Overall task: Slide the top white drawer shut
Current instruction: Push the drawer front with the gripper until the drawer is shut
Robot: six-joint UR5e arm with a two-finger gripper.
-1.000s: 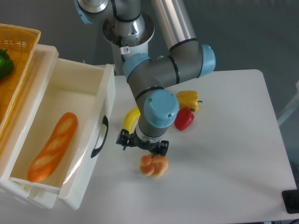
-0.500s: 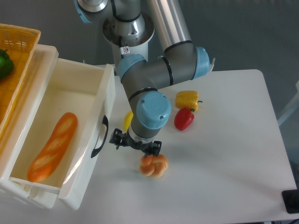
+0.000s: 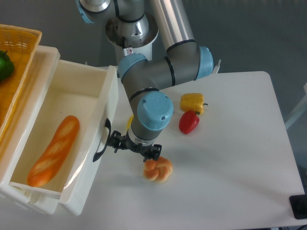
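Observation:
The top white drawer (image 3: 76, 103) stands pulled out at the left, with a baguette (image 3: 53, 149) lying inside. Its flat front panel (image 3: 98, 143) carries a black arched handle (image 3: 103, 141). My gripper (image 3: 133, 146) hangs just right of that handle, close to the panel or touching it. The fingers show below the wrist, spread open.
A knotted bread roll (image 3: 159, 169) lies just below the gripper. A banana (image 3: 129, 123) is partly hidden behind the wrist. A red pepper (image 3: 189, 122) and a yellow pepper (image 3: 193, 102) sit to the right. A woven yellow basket (image 3: 17, 45) holds a green vegetable (image 3: 5, 66).
My gripper has moved left across the table, from above the bread roll to right beside the drawer's black handle. The drawer has not shifted.

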